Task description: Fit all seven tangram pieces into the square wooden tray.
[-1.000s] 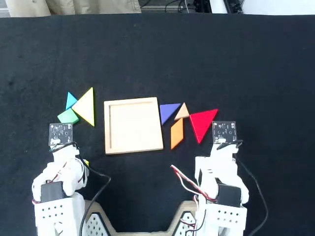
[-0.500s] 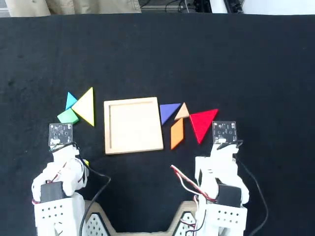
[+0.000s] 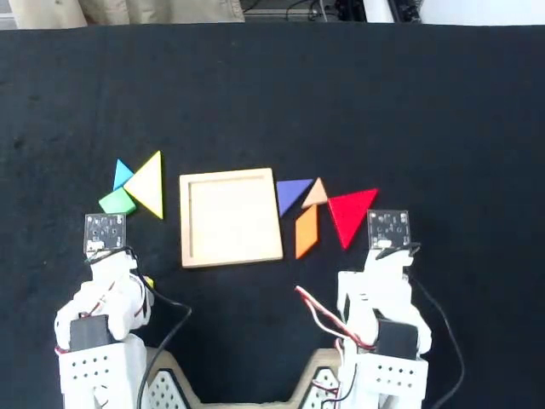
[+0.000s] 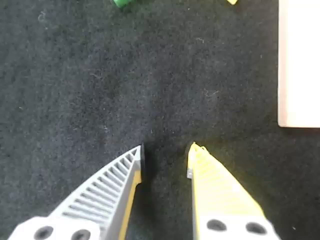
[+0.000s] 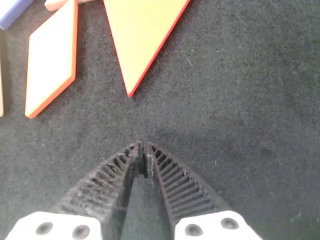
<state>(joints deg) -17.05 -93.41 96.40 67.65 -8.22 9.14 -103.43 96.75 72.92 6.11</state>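
I see nothing moved: tray (image 3: 184, 221) stays empty, left end effector (image 4: 166, 150) slightly parted, right end effector (image 5: 144, 147) closed on nothing.

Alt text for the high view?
A square wooden tray, holding no pieces, lies on black cloth. Cyan triangle, green piece and yellow triangle lie to its left; blue triangle, peach triangle, orange parallelogram and red triangle to its right. White left arm and right arm sit nearer, touching nothing.

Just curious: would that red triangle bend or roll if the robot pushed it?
Probably neither: the red triangle looks stiff and lies flat on the cloth, so it should slide, not roll. Its thin edge may be awkward to pinch.
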